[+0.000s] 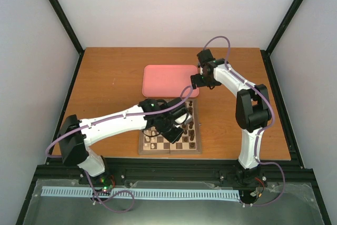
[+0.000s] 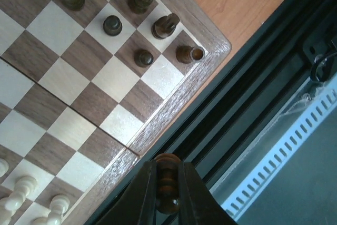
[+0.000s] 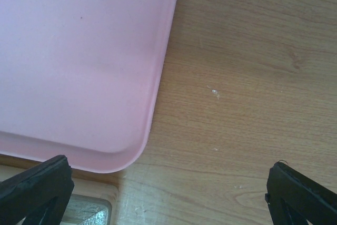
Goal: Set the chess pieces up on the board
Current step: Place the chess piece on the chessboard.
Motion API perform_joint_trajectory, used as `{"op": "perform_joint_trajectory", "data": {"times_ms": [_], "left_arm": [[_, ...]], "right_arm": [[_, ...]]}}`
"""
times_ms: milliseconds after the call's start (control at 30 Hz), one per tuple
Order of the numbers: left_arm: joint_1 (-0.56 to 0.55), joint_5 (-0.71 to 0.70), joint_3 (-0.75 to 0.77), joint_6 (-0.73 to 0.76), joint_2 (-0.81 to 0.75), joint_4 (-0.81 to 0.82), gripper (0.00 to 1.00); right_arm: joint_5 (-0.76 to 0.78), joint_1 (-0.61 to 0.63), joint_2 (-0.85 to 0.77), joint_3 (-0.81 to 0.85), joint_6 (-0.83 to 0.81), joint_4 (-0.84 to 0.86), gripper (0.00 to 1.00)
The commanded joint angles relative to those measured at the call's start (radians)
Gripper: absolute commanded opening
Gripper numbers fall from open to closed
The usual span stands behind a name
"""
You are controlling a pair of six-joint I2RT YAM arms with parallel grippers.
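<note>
No writing, number or sign can be read anywhere. The board [image 2: 174,106] shows light and dark squares and the pink tray [image 3: 79,51] a plain surface.

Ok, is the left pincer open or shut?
Shut: in the left wrist view the left pincer clamps a small dark brown wooden chess piece.

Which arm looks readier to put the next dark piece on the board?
The left. The left fingers are shut on a dark piece over the board, while the right fingers hang open and empty over the table beside the pink tray.
</note>
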Motion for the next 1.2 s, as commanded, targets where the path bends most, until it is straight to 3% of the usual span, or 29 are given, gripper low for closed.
{"op": "perform_joint_trajectory", "data": {"times_ms": [0,400,1167], "left_arm": [[-0.044,-0.084,-0.004,-0.074,0.026,0.106,0.01],[-0.110,-0.153,0.033,-0.080,0.168,0.167,0.01],[-0.112,-0.089,-0.025,-0.074,0.263,0.248,0.01]], "right_arm": [[0.053,0.004,0.014,-0.006,-0.012,0.026,1.00],[0.045,0.004,-0.003,-0.029,-0.006,0.045,1.00],[0.040,0.004,0.026,-0.019,-0.008,0.052,1.00]]}}
